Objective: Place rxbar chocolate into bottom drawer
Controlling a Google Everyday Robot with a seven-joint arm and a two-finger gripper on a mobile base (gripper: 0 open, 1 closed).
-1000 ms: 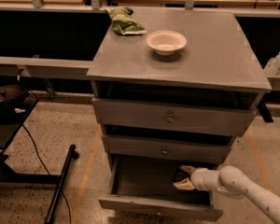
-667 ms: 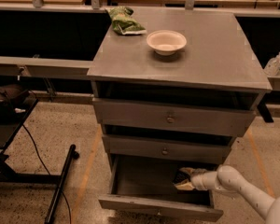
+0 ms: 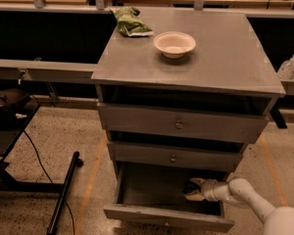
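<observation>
Change since earlier frame: arm point(image 3: 247, 203) is drawn in closer at the lower right, its rounded white elbow now larger at the corner. The pincer point(image 3: 194, 190) has barely shifted and stays at the right-hand end of the bottom drawer point(image 3: 157, 216). All other items are unmoved.

1. Pincer. Pale, glossy, at the end of a smooth white tubular arm. It is inside the drawer cavity, near the right wall. It is slightly open. Cannot tell whether it is opening further, closing or still.
2. Rxbar chocolate. Not separately discernible. A dark patch shows at the pincer's mouth, inside the bottom drawer, but whether this is the bar cannot be told.
3. Bottom drawer. Grey sheet metal, a wide box with a plain flat front panel, pulled out. The interior is dark and in shadow.
4. Middle drawer point(image 3: 137, 152). Grey metal, shallow, with a small round knob, closed.
5. Top drawer point(image 3: 137, 120). Same make, with a round knob, closed.
6. Table point(image 3: 225, 58). Flat matte grey top, square-edged and faintly scuffed.
7. White bowl point(image 3: 174, 44). Round, shallow and smooth, standing upright near the middle of the table.
8. Green snack bag point(image 3: 130, 23). Crinkled glossy film, lying at the table's rear left corner, close beside the bowl.
9. Floor point(image 3: 49, 141). Speckled terrazzo with orange tape lines.
10. Bottle point(image 3: 286, 67). Clear with a pump top, on a ledge to the right of the table.
</observation>
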